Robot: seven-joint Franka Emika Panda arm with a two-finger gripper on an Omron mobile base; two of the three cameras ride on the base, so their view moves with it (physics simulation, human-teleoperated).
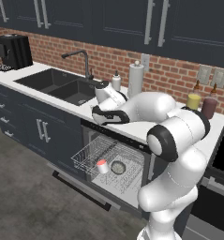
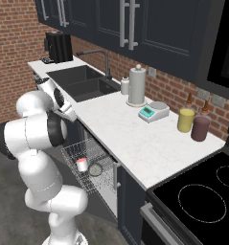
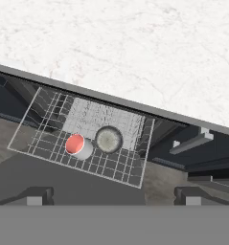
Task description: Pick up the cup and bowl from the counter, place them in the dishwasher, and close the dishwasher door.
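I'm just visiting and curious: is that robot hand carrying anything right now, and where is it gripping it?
Nothing is held. The gripper is open and empty above the dishwasher; the cup and bowl already sit in the wire rack.

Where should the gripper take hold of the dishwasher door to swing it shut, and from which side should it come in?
Likely best at the bar handle along the free front edge of the dishwasher door, which lies dropped open and flat below the pulled-out rack. Come from below and in front, hook under that edge and lift toward the counter. The open gripper is above the rack now.
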